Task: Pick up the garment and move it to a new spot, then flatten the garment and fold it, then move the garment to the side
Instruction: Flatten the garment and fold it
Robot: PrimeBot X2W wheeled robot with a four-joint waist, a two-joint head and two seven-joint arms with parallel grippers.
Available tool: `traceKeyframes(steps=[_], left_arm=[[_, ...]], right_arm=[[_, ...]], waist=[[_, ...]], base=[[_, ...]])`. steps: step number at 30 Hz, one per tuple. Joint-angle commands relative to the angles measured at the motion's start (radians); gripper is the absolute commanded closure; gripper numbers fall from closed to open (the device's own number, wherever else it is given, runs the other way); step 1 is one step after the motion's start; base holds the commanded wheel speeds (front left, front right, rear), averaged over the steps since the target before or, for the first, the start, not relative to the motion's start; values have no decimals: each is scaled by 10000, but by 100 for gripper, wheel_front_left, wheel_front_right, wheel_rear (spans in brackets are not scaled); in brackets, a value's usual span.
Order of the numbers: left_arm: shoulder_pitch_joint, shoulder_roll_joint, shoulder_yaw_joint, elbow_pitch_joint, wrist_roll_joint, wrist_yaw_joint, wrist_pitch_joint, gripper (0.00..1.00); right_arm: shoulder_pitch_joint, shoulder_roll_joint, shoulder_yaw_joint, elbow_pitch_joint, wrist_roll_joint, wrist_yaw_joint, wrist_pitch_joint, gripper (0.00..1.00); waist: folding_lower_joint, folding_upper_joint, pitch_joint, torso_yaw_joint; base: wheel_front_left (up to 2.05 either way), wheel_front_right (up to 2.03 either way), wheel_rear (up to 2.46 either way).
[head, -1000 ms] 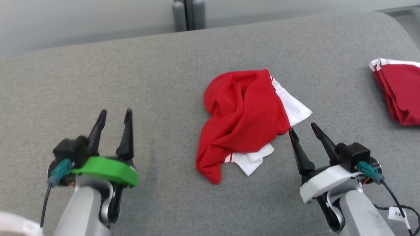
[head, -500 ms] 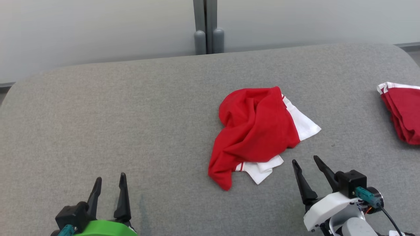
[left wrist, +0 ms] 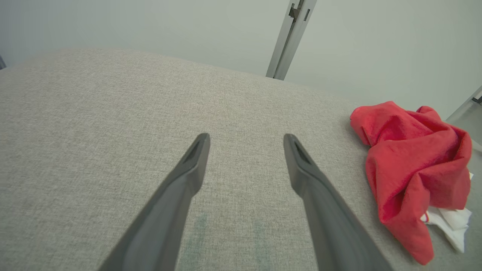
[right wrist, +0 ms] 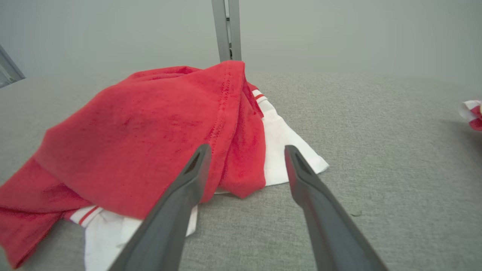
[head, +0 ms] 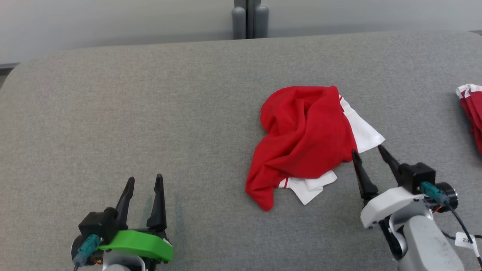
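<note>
A crumpled red garment with white sleeves lies in a heap on the grey table, right of centre. My right gripper is open, its fingertips at the heap's lower right edge by the white sleeve; the right wrist view shows the garment just ahead of the right gripper, nothing between the fingers. My left gripper stands open over bare table at the lower left, well apart from the heap. In the left wrist view the garment lies far right of the left gripper.
A second red cloth with white trim lies at the table's right edge, also seen as a cloth corner in the right wrist view. A grey post stands behind the table against a pale wall. Bare grey surface spreads left of the heap.
The head camera has shifted between frames. My right gripper has moved only slightly, still by the heap's lower right edge. The garment lies as before.
</note>
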Motion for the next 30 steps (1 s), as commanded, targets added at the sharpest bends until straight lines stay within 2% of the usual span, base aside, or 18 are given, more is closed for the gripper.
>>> traceKeyframes(steps=[1,10,17,18,19,20,24,30], left_arm=[[-294,54,-56,-65,-53,-48,-1,0],[-1105,306,-377,-169,-337,-41,-3,0],[-1393,358,-575,-60,-429,-40,-1,0],[-1386,348,-591,-36,-429,-41,-3,0],[-1353,335,-604,-16,-431,-41,-3,0],[-1311,326,-598,3,-431,-40,-3,0],[-1081,301,-529,61,-360,-40,-3,0],[-812,236,-402,118,-223,-40,-3,0]], right_arm=[[-400,-46,-343,107,-213,-20,-2,0],[-2418,-43,-2328,1339,-1980,-20,-2,0],[-2881,-27,-3623,3618,-3361,-20,168,0],[-2767,-11,-3677,3916,-3458,-20,192,19],[-2667,0,-3726,4249,-3484,-20,227,83],[-2610,16,-3738,4462,-3419,-20,242,100],[-2385,-9,-3794,4526,-3384,-20,177,100],[-2990,-345,-3133,2541,-2750,-20,-5,100]], waist=[[0,-1,610,298],[0,-1,1999,735],[0,-1,2277,933],[0,-1,2226,934],[0,-1,2153,921],[0,-1,2084,902],[0,-1,1724,722],[0,-1,1044,466]], base=[[0,0,0],[0,0,0],[0,0,0],[0,0,0],[0,0,0],[0,0,0],[0,0,0],[0,0,0]])
